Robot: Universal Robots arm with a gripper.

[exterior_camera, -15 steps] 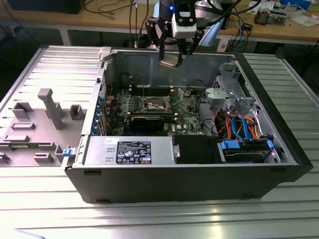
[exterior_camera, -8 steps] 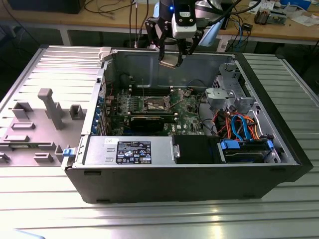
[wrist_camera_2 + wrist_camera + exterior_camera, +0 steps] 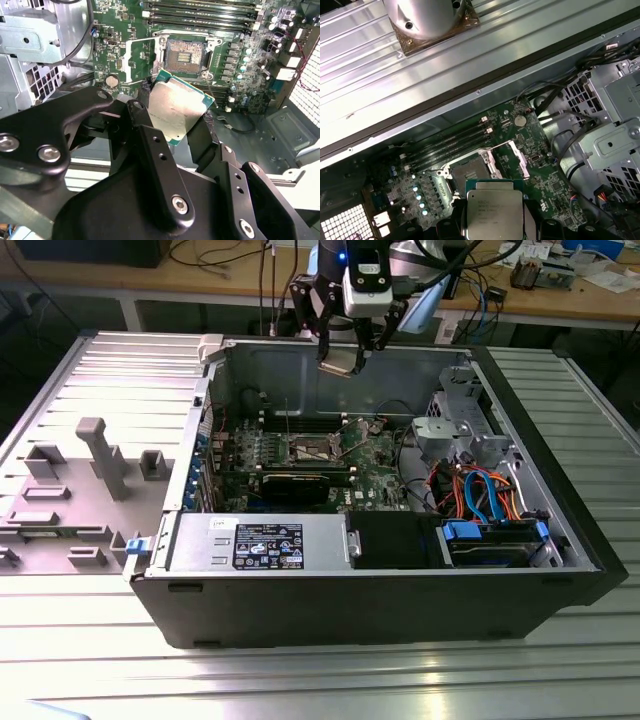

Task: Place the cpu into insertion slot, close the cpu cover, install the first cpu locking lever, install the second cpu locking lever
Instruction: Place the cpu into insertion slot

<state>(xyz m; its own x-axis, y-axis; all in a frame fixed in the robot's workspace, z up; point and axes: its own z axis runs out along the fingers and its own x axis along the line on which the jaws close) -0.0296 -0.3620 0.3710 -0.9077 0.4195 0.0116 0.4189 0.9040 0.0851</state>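
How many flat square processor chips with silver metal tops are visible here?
1. The flat square silver-topped cpu is gripped in the black claw, held above the empty dark-rimmed square insertion slot of the green motherboard.

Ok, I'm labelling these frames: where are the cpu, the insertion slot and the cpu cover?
cpu [image 3: 177, 112], second wrist view, silver top.
insertion slot [image 3: 185, 56], second wrist view, contact field.
cpu cover [image 3: 130, 60], second wrist view, frame's side bar.
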